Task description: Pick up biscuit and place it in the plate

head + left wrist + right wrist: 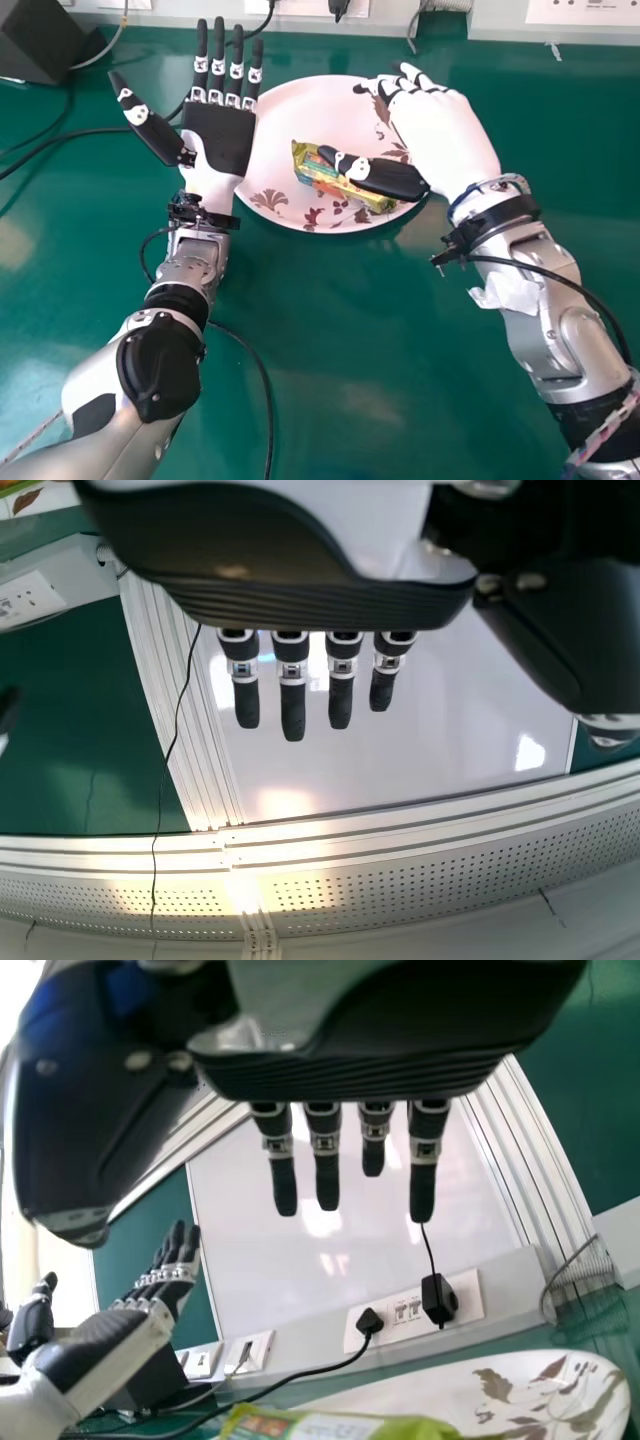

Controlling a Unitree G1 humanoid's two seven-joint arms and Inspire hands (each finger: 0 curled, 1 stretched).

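The left robot hand (222, 138) faces palm up, the right robot hand (440, 128) slants inward, both with straight fingers.

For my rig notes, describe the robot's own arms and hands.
The left hand has a black palm and black fingers with white fittings; the right hand, a white back and black thumb. The left arm and right arm are silvery with black sections and black cables.
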